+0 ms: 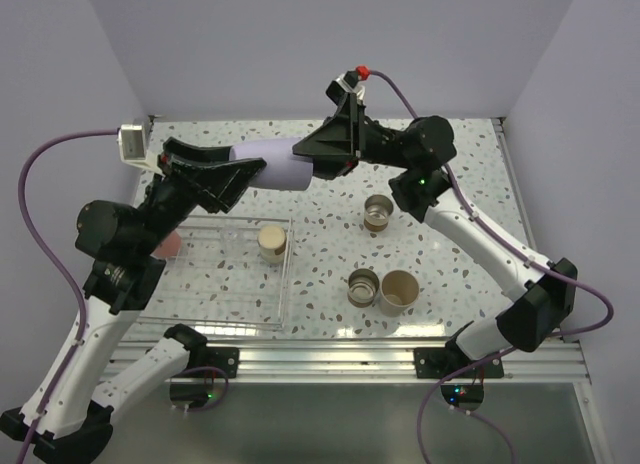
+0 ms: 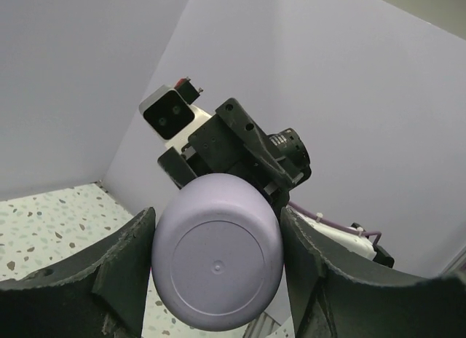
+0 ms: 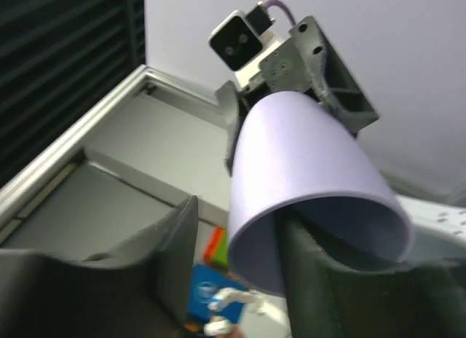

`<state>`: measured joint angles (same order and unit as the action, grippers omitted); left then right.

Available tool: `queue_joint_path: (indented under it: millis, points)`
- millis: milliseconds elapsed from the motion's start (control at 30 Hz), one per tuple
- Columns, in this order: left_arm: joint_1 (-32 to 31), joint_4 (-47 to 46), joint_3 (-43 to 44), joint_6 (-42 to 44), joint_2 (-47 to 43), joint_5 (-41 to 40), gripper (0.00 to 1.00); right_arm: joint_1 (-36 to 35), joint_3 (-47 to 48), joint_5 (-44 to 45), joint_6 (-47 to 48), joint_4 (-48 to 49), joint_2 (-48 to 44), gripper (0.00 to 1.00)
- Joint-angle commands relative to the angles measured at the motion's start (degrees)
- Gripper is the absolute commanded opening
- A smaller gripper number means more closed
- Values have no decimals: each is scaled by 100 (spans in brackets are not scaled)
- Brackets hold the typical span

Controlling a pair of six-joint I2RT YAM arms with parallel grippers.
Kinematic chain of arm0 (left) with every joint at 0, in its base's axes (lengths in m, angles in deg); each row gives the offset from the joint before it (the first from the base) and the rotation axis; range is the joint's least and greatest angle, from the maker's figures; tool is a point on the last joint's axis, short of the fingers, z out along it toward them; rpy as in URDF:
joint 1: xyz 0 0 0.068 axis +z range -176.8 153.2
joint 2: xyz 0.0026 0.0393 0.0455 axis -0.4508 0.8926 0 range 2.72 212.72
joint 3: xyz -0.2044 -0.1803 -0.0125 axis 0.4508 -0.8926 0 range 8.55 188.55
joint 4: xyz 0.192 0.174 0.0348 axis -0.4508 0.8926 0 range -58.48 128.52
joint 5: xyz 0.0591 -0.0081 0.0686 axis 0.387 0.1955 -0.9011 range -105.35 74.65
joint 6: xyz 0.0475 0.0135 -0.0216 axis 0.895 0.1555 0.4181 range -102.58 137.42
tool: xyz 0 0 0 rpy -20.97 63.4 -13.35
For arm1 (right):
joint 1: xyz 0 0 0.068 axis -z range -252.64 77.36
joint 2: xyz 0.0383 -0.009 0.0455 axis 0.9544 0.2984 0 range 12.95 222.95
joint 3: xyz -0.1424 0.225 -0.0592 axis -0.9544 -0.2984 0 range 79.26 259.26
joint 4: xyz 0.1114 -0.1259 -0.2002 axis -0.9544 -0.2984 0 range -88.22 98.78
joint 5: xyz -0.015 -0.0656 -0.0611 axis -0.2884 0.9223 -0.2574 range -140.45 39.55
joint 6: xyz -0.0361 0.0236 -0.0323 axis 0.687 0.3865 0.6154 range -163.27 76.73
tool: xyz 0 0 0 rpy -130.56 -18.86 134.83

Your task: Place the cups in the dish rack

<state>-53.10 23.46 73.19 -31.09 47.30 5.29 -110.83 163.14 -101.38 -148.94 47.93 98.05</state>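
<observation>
Enclosure: plain matte lavender-grey walls (image 1: pixel 300 44); table (image 1: pixel 330 239) with a white speckled terrazzo-pattern top and a ribbed aluminium rail (image 1: pixel 350 359) along the near edge.

Left gripper (image 1: pixel 245 174): its two black, rough-textured fingers (image 2: pixel 124 272) flank the base of the lavender cup (image 1: pixel 275 166), and both inner faces meet the cup's sides, so it is clamped. The cup is a smooth, matte, tapered tumbler with a flat round base carrying a moulded ring. It lies on its side in the air, above the table's far half.

Right gripper (image 1: pixel 312 162): sits at the rim end of the same cup. In the right wrist view one finger lies inside the mouth, while the outer finger (image 3: pixel 175 243) stands off the wall with a gap showing. Jaws spread, not pinching.

Dish rack (image 1: pixel 285 284): flat clear plastic tray with low walls, on the table's left half, below the left arm. Count inside it:
- 1 cream-beige cup (image 1: pixel 272 242), upside down, near the right wall.
- 1 clear cup (image 1: pixel 232 239), faint.
- 1 coral red cup (image 1: pixel 170 246), partly hidden by the arm.

On the bare table, right of the rack:
- 2 metallic cups with brown bands, one (image 1: pixel 378 212) farther back and one (image 1: pixel 363 287) nearer.
- 1 tan cup (image 1: pixel 398 292) just beside the nearer metallic one.

All three stand mouth up. Total: seven cups.
</observation>
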Motion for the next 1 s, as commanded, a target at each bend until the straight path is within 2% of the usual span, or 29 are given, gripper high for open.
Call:
queue_joint_path:
  millis: [0, 100, 167, 200, 233, 267, 300, 333, 367, 400, 433, 533, 667, 767, 833, 967]
  points:
    - [20, -12, 101, 35, -72, -95, 14, -21, 50, -118, 571, -381, -266, 56]
    - [20, 190, 136, 122, -142, -174, 11, -13, 243, -223, 1386, -1390, -371, 84]
    - [20, 443, 180, 219, -160, -253, 10, 5, 480, -241, 1898, -2392, -424, 93]
    - [20, 602, 302, 280, -151, -384, 9, 31, 559, -241, 2414, -2726, -441, 95]
    - [20, 795, 408, 342, -134, -473, 8, 101, 708, -224, 2680, -3469, -503, 98]
    - [20, 1414, 522, 542, -99, -578, 7, 154, 796, -189, 3005, -3894, -529, 98]
    - [20, 1734, 828, 649, -11, -875, 4, 233, 884, -41, 3800, -4525, -582, 98]
    - [20, 2416, 987, 833, 50, -1069, 3, 390, 1102, 152, 4269, -5766, -661, 98]
    - [29, 2701, 1259, 913, 138, -1254, 2, 479, 1244, 720, 5240, -6492, -696, 98]
    - [20, 2956, 1374, 1001, 174, -1595, 2, 558, 1524, 1134, 5658, -7822, -705, 98]
    - [20, 3463, 1497, 1089, 226, -1755, 2, 654, 1666, 1495, 6028, -8366, -705, 98]
    - [20, 4196, 1928, 1379, 463, -2458, 0, 682, 2113, 2394, 7023, -9641, -565, 98]
    - [20, 5635, 2289, 1590, 920, -3582, 0, 673, 2203, 2808, 7420, -9962, -643, 98]
    - [20, 6444, 2290, 1503, 1201, -4793, 0, 682, 2054, 2809, 7447, -9884, -731, 98]
    - [20, 6833, 2194, 1415, 1299, -5130, 0, 673, 1896, 2695, 7438, -9822, -767, 98]
    - [20, 7001, 1798, 1240, 1370, -5526, 0, 673, 1702, 2554, 7455, -9717, -828, 98]
